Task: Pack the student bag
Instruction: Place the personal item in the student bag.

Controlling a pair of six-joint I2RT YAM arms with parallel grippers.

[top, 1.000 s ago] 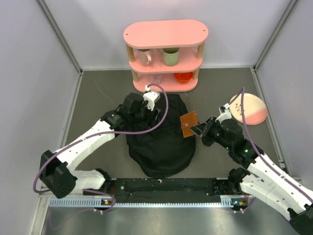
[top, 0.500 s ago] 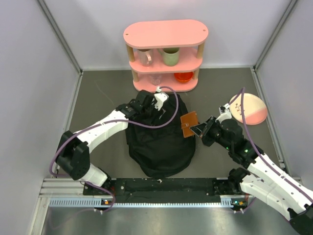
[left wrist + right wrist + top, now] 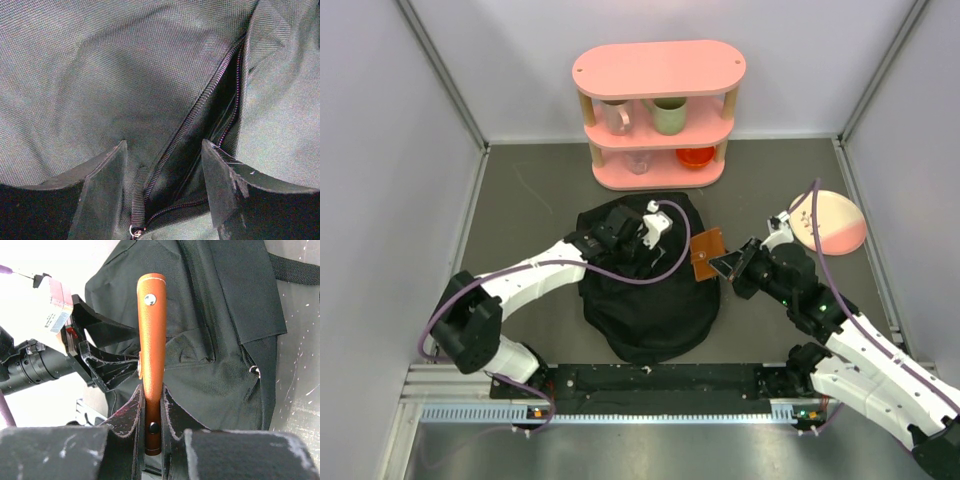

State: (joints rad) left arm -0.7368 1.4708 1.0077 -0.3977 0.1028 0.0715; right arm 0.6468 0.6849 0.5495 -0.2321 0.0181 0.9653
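Two arms at the student bag, one with a wallet
The student bag (image 3: 650, 295) lies mid-worktop, towards the near edge, its zip parted. The left gripper (image 3: 164, 150) hangs over the zip opening, jaws spread wide, holding nothing. The right gripper (image 3: 151, 392) is pinched on the end of a brown wallet (image 3: 151, 335), at the bag's right side

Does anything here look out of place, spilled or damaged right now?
Nothing spilled or broken. The one stray thing is the pink plate, lying alone off to the right, away from the shelf with the cups. The zipper on the backpack gapes partly open.
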